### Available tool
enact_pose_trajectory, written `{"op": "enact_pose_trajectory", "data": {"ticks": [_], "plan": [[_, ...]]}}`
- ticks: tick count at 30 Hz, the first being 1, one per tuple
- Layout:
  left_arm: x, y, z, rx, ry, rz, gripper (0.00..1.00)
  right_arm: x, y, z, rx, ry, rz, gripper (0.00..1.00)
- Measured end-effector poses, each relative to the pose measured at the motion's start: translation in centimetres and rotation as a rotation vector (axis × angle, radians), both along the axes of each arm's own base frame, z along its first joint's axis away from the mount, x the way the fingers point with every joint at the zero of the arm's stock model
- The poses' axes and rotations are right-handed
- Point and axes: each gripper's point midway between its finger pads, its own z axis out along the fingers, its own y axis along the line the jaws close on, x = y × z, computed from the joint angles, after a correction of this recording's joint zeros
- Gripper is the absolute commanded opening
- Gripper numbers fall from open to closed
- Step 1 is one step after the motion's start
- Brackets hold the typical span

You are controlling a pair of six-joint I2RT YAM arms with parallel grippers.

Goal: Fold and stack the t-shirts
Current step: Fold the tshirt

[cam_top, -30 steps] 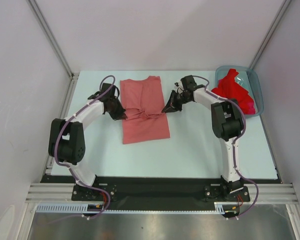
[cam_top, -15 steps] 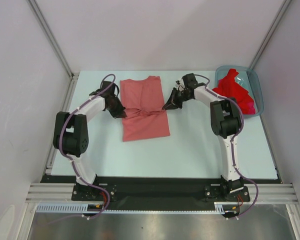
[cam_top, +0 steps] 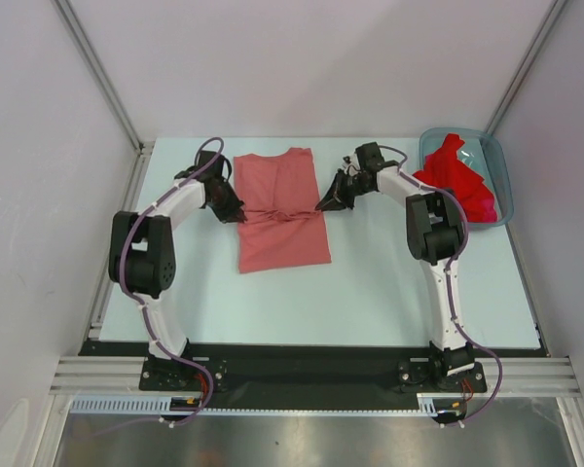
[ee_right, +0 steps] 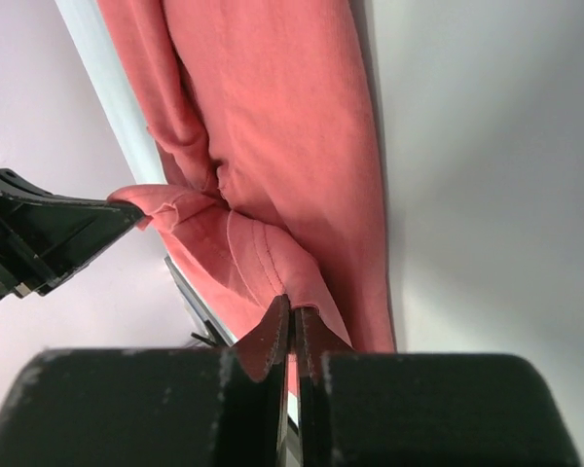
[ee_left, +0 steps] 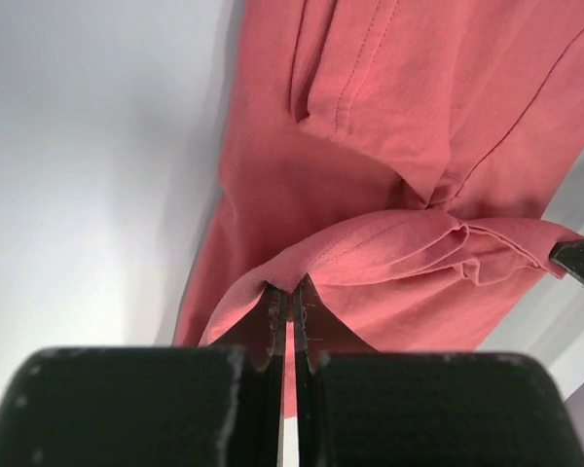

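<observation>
The salmon t-shirt [cam_top: 282,238] lies spread on the desk [cam_top: 389,282], light and limp, likely to sag between holds. The left claw [ee_left: 290,297] and right claw [ee_right: 292,313] each pinch a bunched fold at opposite side edges, the sensible grip. Red t-shirts [cam_top: 456,173] sit heaped in the bin [cam_top: 503,185].

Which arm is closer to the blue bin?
Right. The right fingers pinch the pink shirt on the side toward the bin; the left fingers pinch its opposite side.
</observation>
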Motion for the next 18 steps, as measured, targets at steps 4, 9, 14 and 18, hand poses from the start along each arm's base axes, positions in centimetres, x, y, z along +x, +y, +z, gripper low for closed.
{"op": "enact_pose_trajectory", "data": {"ticks": [4, 9, 14, 18], "plan": [[0.3, 0.1, -0.3, 0.002, 0.012, 0.002, 0.05, 0.4, 0.1, 0.2, 0.007, -0.008, 0.001, 0.08], [0.3, 0.2, -0.9, 0.006, 0.028, 0.005, 0.06, 0.9, 0.1, -0.1, 0.016, -0.003, 0.0, 0.09], [0.6, 0.3, -1.1, 0.007, 0.038, 0.009, 0.01, 1.2, 0.1, -0.1, 0.019, -0.001, -0.004, 0.1], [0.7, 0.4, -1.1, 0.013, 0.036, 0.01, 0.26, 1.7, 0.2, 0.0, 0.023, -0.009, -0.007, 0.19]]}}
